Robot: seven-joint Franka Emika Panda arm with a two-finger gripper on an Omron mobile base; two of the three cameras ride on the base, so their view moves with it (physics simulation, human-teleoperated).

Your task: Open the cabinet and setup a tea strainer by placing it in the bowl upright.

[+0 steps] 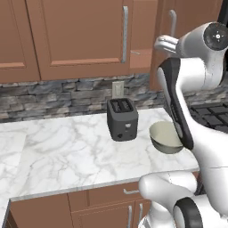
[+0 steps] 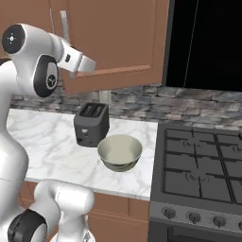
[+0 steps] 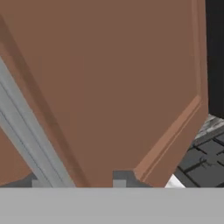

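Note:
The cabinet's right door (image 3: 113, 87) looms close in the hand view, its long silver bar handle (image 3: 22, 127) running diagonally down the left side. My gripper (image 3: 81, 180) has one fingertip on each side of that handle's lower end and is open around it. From the left base view, my hand (image 1: 165, 43) is raised to the handle (image 1: 173, 20) of the right door (image 1: 191, 26), which stands at an angle to the left door (image 1: 75, 35). The beige bowl (image 1: 164, 138) (image 2: 119, 151) sits empty on the counter below. The tea strainer is hidden.
A dark toaster (image 1: 122, 118) (image 2: 91, 124) stands just left of the bowl on the marble counter (image 1: 62, 151). A black gas stove (image 2: 203, 165) adjoins the counter on the right. A stone backsplash runs behind. Base cabinets (image 1: 102, 205) lie below the counter edge.

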